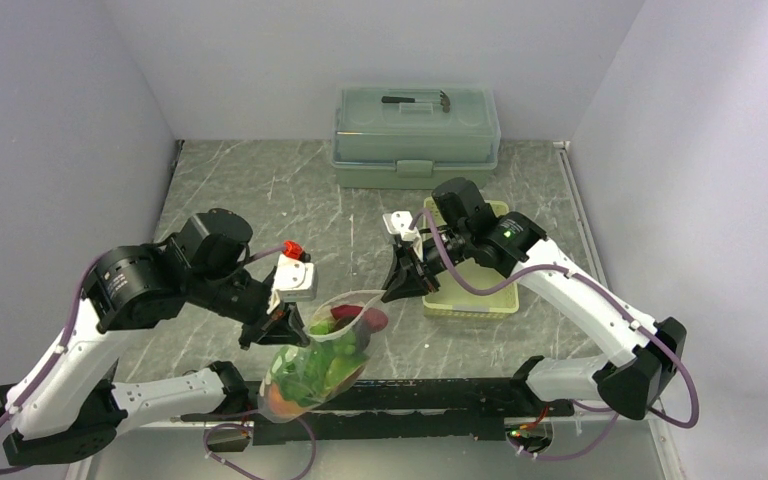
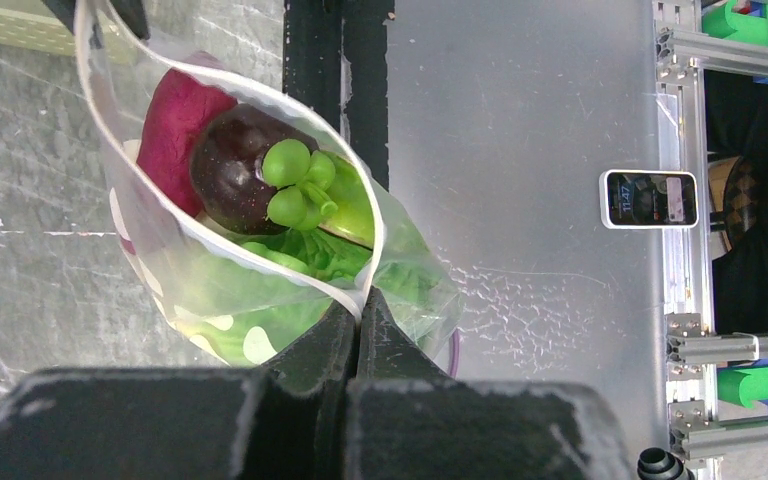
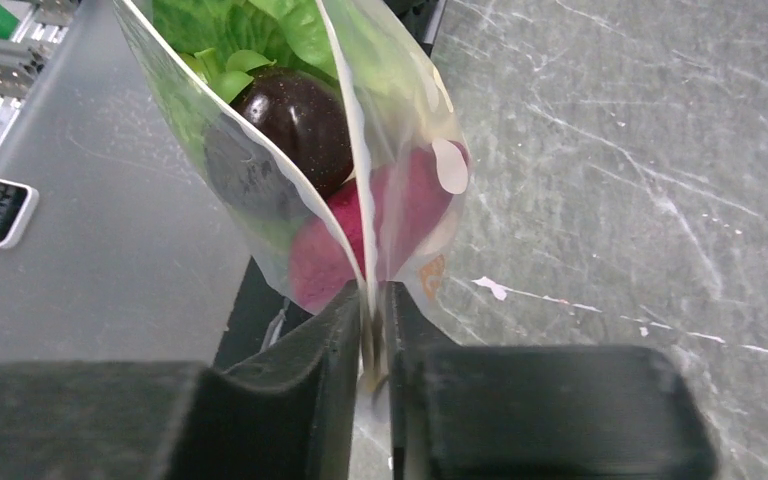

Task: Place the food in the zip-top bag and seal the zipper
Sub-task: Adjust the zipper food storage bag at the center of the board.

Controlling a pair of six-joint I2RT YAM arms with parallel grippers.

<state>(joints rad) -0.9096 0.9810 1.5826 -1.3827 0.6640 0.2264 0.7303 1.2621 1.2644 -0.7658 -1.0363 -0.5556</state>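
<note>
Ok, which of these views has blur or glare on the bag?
Top view: even light, sharp, bag small. Left wrist: left gripper blurred up close, food sharp. Right wrist: right gripper blurred, pale sheen on the bag.

Bag (image 1: 325,350): in the middle, at the front edge of the table (image 1: 260,190), between the two grippers.
Food (image 1: 310,375): inside the bag.
Left gripper (image 1: 295,325): on the bag's left rim.
Right gripper (image 1: 392,292): on the bag's right rim.
Tray (image 1: 485,300): right of the bag, under the right arm.
Box (image 1: 416,135): at the back, behind the tray.
</note>
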